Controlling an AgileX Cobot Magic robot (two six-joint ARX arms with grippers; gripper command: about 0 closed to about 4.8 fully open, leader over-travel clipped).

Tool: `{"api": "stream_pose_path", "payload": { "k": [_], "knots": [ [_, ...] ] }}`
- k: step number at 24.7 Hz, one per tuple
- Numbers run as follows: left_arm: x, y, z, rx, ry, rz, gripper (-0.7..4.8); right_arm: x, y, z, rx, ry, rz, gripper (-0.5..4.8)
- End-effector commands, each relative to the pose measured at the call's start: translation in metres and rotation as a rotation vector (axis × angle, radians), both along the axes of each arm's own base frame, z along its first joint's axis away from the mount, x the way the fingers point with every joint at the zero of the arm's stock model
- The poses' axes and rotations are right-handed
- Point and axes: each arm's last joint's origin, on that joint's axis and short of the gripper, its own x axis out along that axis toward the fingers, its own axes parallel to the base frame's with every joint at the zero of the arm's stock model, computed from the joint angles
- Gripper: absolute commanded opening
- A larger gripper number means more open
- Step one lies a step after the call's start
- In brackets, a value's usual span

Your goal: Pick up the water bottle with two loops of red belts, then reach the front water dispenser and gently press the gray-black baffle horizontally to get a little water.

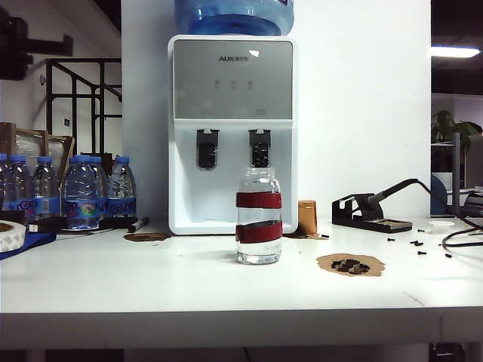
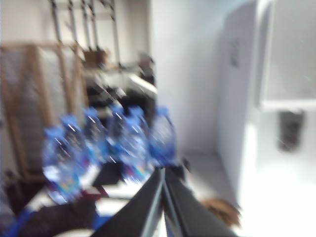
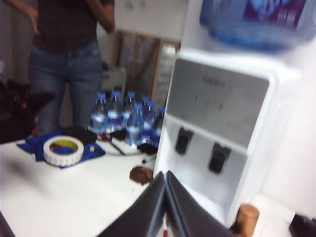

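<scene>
Water bottle (image 1: 259,224) with two red bands stands upright on the white table (image 1: 151,279), in front of the AUX water dispenser (image 1: 232,132); left gripper (image 2: 163,170) and right gripper (image 3: 166,174) both pinched together, holding nothing.

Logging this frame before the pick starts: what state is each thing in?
water bottle: upright on the table, free, partly filled
water dispenser: paddles unpressed
left gripper: shut, empty, facing the blue-capped bottles
right gripper: shut, empty, facing the dispenser
tape roll: flat on blue cloth
</scene>
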Motion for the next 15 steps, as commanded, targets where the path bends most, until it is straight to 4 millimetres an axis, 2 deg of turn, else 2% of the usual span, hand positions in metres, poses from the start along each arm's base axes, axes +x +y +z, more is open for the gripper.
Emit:
{"api": "stream_pose_path", "payload": {
  "k": [1,3,7,11,15],
  "knots": [
    [-0.007,0.001,-0.009,-0.024,0.143,-0.04,-0.04,-0.009,-0.003,-0.002,-0.002,0.029,-0.02,-0.05],
    [-0.013,0.004,-0.013,-0.001,0.221,0.01,-0.04,-0.017,-0.004,-0.011,-0.014,0.083,-0.024,-0.05],
    [-0.017,0.014,-0.02,0.061,0.317,0.085,-0.04,-0.039,-0.01,-0.029,0.057,0.047,-0.042,-0.05],
    [-0.03,0.021,-0.005,0.029,0.24,0.093,-0.04,-0.054,-0.014,-0.043,0.137,0.03,-0.065,-0.05],
    [-0.053,0.028,0.012,-0.011,0.125,0.077,-0.04,-0.066,-0.017,-0.055,0.145,0.046,-0.077,-0.05]
  ]
}}
